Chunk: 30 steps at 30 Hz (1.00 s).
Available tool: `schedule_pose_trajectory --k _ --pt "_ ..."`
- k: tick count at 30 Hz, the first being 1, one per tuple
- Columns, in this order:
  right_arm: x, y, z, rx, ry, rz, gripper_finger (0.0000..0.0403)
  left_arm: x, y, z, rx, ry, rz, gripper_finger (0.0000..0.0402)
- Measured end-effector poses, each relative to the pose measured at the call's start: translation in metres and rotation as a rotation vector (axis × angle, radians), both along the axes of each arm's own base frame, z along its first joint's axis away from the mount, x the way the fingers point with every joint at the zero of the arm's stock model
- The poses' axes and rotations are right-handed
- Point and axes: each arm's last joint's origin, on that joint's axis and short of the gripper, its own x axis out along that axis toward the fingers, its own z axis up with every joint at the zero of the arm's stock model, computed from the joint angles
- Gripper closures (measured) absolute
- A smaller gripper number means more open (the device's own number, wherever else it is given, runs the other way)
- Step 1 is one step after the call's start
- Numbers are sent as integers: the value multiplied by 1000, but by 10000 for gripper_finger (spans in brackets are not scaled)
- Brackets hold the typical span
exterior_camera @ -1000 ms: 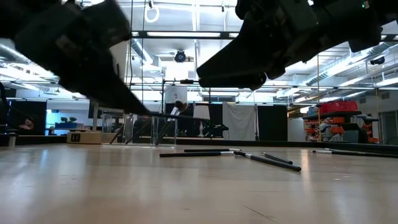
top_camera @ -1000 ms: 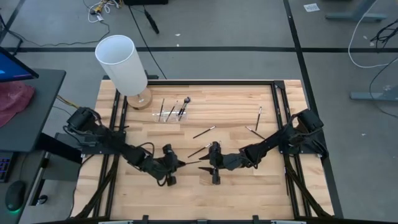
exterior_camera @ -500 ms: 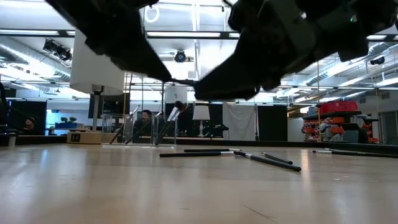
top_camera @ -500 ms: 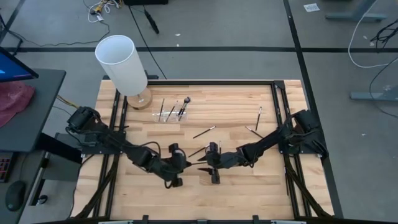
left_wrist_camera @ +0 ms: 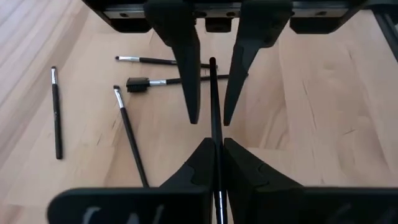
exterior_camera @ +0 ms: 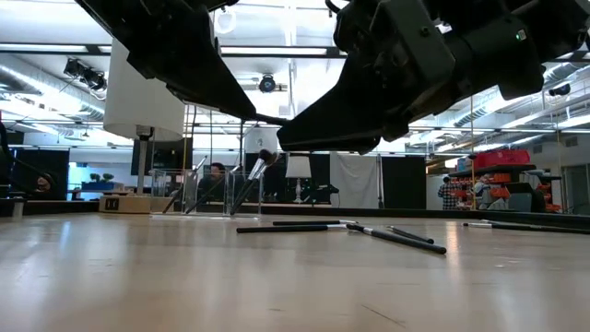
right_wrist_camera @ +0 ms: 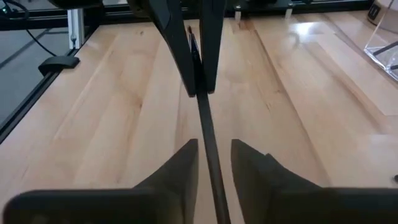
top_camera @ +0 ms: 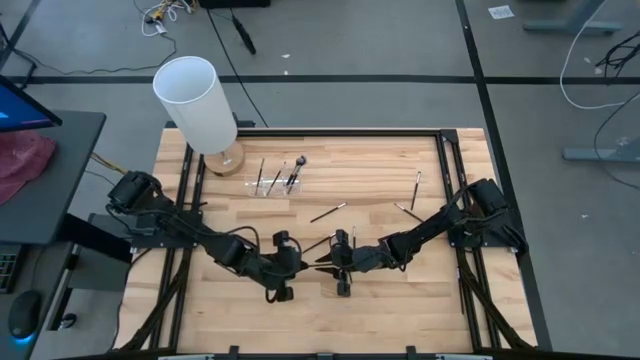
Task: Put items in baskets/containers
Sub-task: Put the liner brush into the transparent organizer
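Note:
My left gripper point(top_camera: 296, 263) is shut on a thin dark makeup brush point(left_wrist_camera: 212, 93), held in the air over the table's middle near part. The brush's free length reaches toward the right gripper point(top_camera: 328, 262). That gripper is open, one finger on either side of the shaft point(right_wrist_camera: 205, 134), with a gap showing on both sides. Other brushes lie flat on the wood point(top_camera: 328, 212) point(top_camera: 416, 190) point(top_camera: 408, 212). The clear holder point(top_camera: 278, 180) stands on the table at the far left with a few brushes leaning in it. My left gripper pinches the brush's shaft point(left_wrist_camera: 216, 134) between its two fingers. The fingers come from the table's left, slanting down, and the brush lies along them and sticks out ahead. The brush is lifted clear of the table, roughly level.
A tall white cylinder on a round wooden base point(top_camera: 195, 95) stands at the far left corner, next to the holder. Black rails point(top_camera: 445, 180) frame the tabletop. In the low view, brushes point(exterior_camera: 396, 238) lie on the wood beyond the grippers.
My left gripper has risen and gone a little toward the table's right with the brush, lifting it higher above the wood. The brush's free length now stands between the right gripper's fingers.

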Motion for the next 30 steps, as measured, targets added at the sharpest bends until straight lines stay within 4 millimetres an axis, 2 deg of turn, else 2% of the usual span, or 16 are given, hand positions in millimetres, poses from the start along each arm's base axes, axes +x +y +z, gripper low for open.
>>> schedule_pose_trajectory --k 9,13,16,20,23,26,30 --pt "1 1 2 12 -19 26 383 0 0 0 0 5 -5 377" --pt "0 2 2 19 -20 27 391 0 0 1 7 1 -3 369" --pt "0 3 2 36 -23 13 392 0 0 1 25 2 -9 341" --pt "-3 5 1 37 -31 -58 396 -6 3 12 24 0 -43 275" --pt "-12 4 -6 59 -32 -129 397 -20 8 29 25 18 -47 223" --pt "-27 1 -16 114 -75 -187 397 -44 12 49 18 46 -45 182" --pt "-51 1 -21 170 -185 -187 397 -79 14 69 52 16 31 155"
